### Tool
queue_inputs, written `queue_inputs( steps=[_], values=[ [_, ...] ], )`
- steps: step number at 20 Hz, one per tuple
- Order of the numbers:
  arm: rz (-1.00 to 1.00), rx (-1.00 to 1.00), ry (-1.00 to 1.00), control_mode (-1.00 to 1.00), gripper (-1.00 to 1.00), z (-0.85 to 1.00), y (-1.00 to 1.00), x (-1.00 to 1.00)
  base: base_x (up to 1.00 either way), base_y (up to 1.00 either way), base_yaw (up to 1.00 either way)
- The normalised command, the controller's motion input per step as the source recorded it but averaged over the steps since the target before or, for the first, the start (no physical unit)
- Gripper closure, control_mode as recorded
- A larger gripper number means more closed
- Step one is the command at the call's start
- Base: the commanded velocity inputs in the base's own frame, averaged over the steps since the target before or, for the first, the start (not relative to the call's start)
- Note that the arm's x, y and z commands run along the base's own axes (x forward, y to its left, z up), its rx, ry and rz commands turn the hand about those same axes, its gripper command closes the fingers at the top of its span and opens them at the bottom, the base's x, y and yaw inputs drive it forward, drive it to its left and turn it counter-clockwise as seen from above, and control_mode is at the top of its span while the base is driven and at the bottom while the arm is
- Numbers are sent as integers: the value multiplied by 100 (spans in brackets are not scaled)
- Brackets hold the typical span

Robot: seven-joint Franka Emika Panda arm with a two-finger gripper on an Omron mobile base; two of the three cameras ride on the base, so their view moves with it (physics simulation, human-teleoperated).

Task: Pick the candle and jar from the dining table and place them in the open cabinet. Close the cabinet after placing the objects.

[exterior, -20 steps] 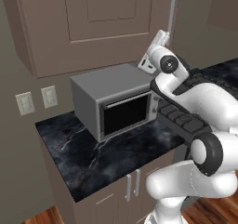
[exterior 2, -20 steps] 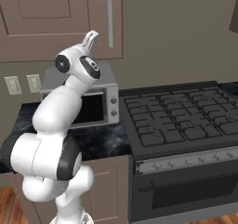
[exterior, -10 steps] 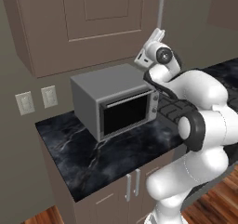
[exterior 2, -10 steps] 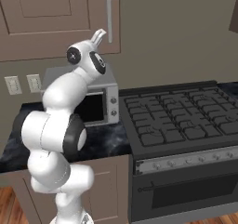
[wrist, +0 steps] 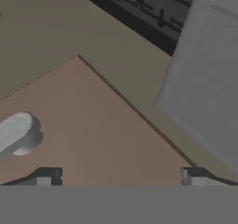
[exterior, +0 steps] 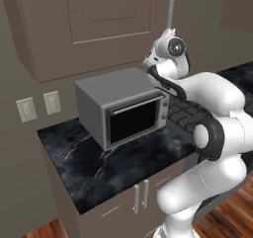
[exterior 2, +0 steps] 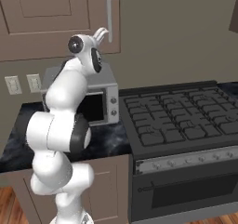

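Note:
The cabinet (exterior: 99, 29) is the taupe-brown wall unit above the counter, and its panelled door looks shut. A long pale bar handle (exterior: 170, 10) runs down the door's right edge. My gripper (exterior: 167, 33) hangs just below the handle's lower end, pointing up at the door, open and holding nothing. From the other side the gripper (exterior 2: 101, 32) sits under the same handle (exterior 2: 109, 11). In the hand view the door (wrist: 93, 125) is close ahead, the handle's end (wrist: 16, 132) lies left of the gripper (wrist: 121, 177). The candle, the jar and the dining table are out of view.
A grey microwave (exterior: 123, 111) stands on the black marble counter (exterior: 99, 168) directly under the cabinet, close below my hand. A black stove (exterior 2: 176, 121) with an oven front sits to the right. Wall outlets (exterior: 37, 106) are at the left.
The arm has folded more upright, with its elbow drawn in over the base. The hand has shifted slightly towards the handle's lower end. The jaws have stayed open.

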Motion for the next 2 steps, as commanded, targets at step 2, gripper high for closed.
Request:
queue_inputs(
  steps=[2],
  values=[
    [1,6,11,-100,-100,0,-18,93,0,0,0]
  ],
)
